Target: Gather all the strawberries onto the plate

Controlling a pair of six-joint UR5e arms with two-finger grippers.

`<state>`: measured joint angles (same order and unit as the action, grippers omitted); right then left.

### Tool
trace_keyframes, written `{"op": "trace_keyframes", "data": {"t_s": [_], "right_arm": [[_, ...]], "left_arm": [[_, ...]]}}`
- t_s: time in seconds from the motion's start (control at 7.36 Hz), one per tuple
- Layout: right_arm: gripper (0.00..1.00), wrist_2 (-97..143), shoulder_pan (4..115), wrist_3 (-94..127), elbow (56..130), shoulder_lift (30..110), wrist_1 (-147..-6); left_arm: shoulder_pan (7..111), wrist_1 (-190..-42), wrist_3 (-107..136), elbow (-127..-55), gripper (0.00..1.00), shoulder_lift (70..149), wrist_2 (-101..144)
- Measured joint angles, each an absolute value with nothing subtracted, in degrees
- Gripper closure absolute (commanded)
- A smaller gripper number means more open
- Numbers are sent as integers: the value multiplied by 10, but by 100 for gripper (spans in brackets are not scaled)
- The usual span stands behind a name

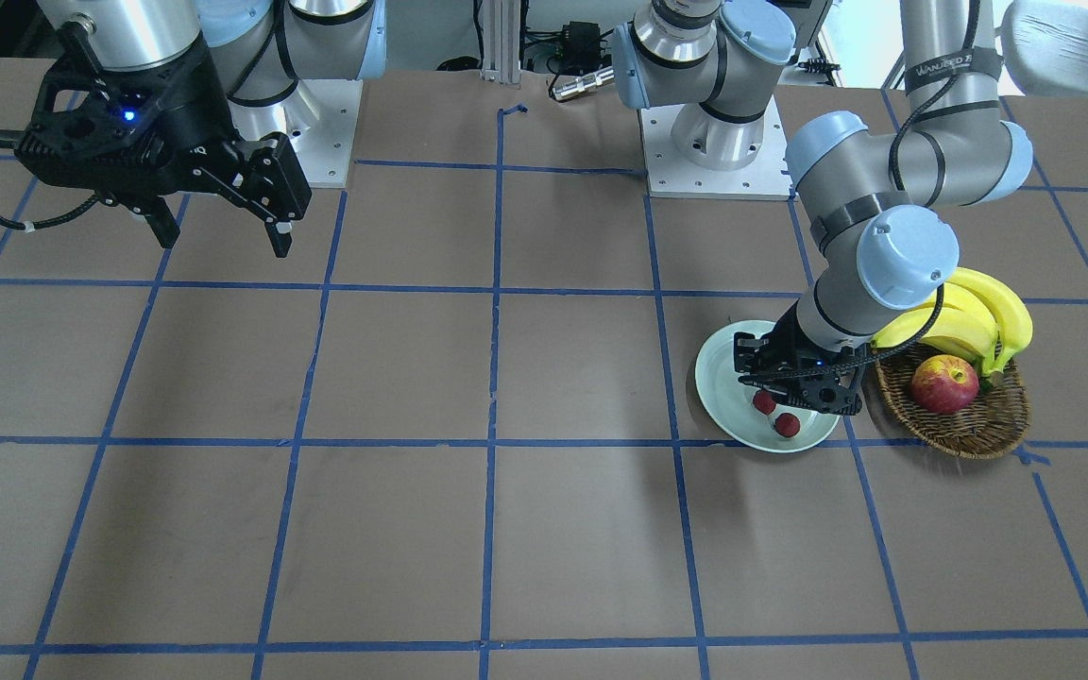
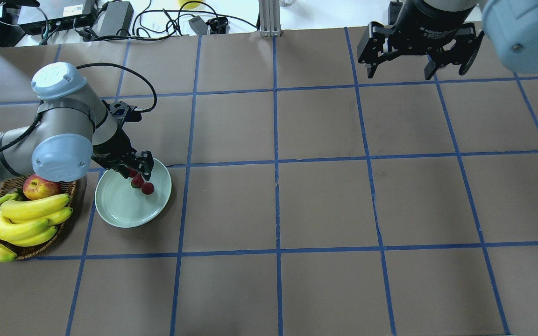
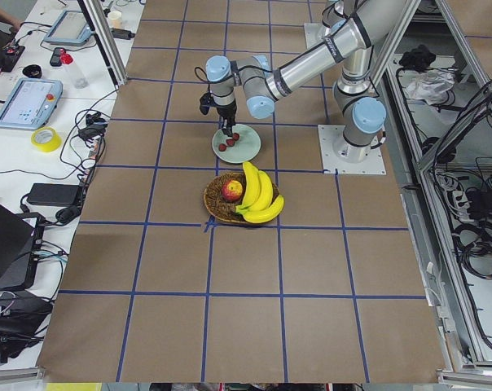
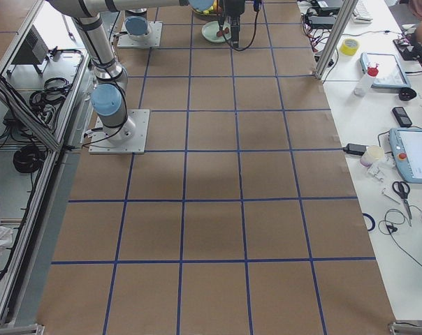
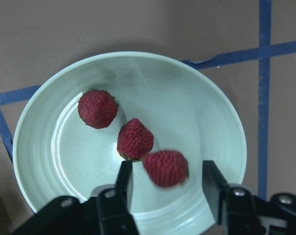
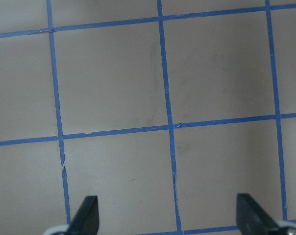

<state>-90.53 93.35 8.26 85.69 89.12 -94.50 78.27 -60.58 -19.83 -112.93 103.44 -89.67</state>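
Observation:
Two red strawberries lie on the pale mint-green plate [image 5: 64,117]: one [image 5: 97,108] at the left, one [image 5: 135,139] in the middle; a third [image 5: 165,168], blurred, is falling between my left gripper's fingers. The left gripper [image 5: 166,167] is open just above the plate, its fingers clear of the berry. In the overhead view the left gripper [image 2: 140,170] hangs over the plate's [image 2: 122,207] far edge, with three berries [image 2: 147,188] showing. The right gripper [image 1: 223,241] is open and empty, high above bare table, far from the plate [image 1: 722,378].
A brown wicker basket [image 1: 969,439] stands right beside the plate, holding a red-yellow apple [image 1: 944,383] and a bunch of bananas [image 1: 978,316]. The left forearm passes over the basket. Blue tape lines grid the brown table [image 1: 506,529].

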Motion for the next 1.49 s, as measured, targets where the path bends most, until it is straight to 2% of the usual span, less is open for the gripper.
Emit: {"op": "trace_keyframes", "data": {"t_s": [0.41,0.95,1.09,1.49], "right_arm": [[0,-905,933,83,857,891,-945],[0,-905,933,83,857,892,-944],[0,-905,933,83,857,892,-944],[0,-905,934,84,858,892,-944]], "left_arm": [[788,-609,-190,-1097,0,1026,-896],[858,-753,-116,-904,0,981,-920],[880,-775,-83,-876,0,966,-926],[906,-823,-19,-857,0,923,-928]]}}
